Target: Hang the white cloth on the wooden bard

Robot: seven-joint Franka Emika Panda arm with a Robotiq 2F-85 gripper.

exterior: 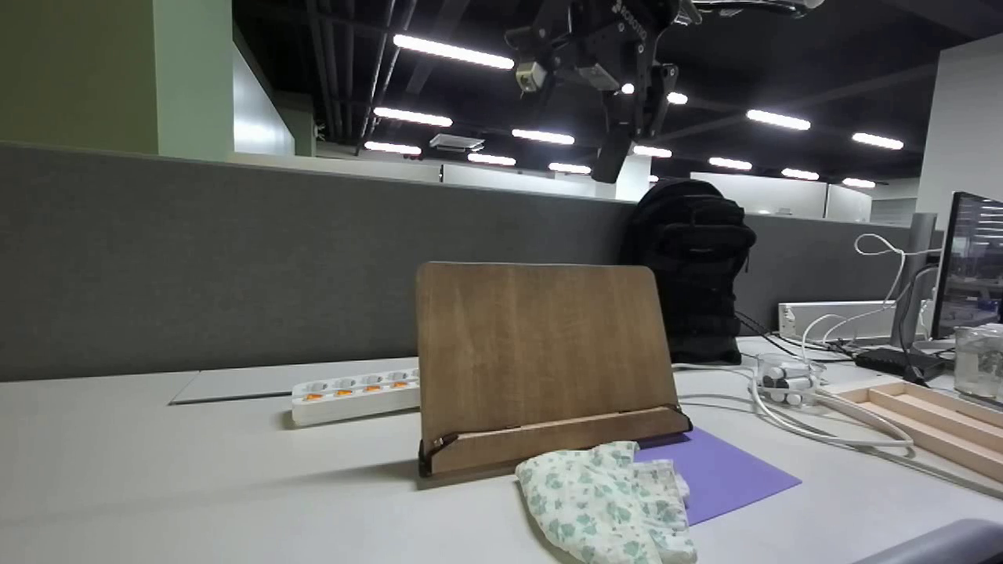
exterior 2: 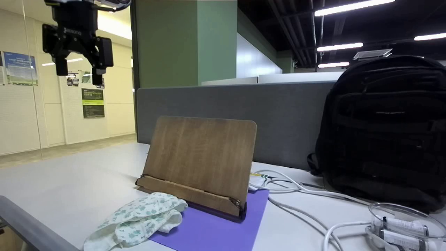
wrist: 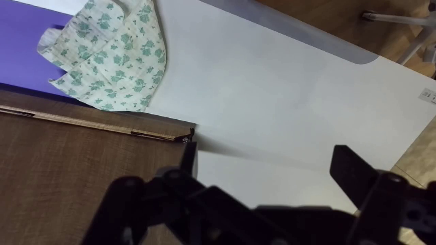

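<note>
The white cloth with green leaf-like print lies crumpled on the table in front of the wooden board, partly over a purple sheet; it shows in both exterior views and the wrist view. The brown wooden board stands tilted back with a ledge along its bottom, in both exterior views and the wrist view. My gripper is high above the table in both exterior views. In the wrist view its fingers are wide apart with nothing between them.
The purple sheet lies under the board's side. A white power strip is behind the board. A black backpack leans on the grey partition. White cables, a glass dish, a wooden tray and a monitor stand to one side.
</note>
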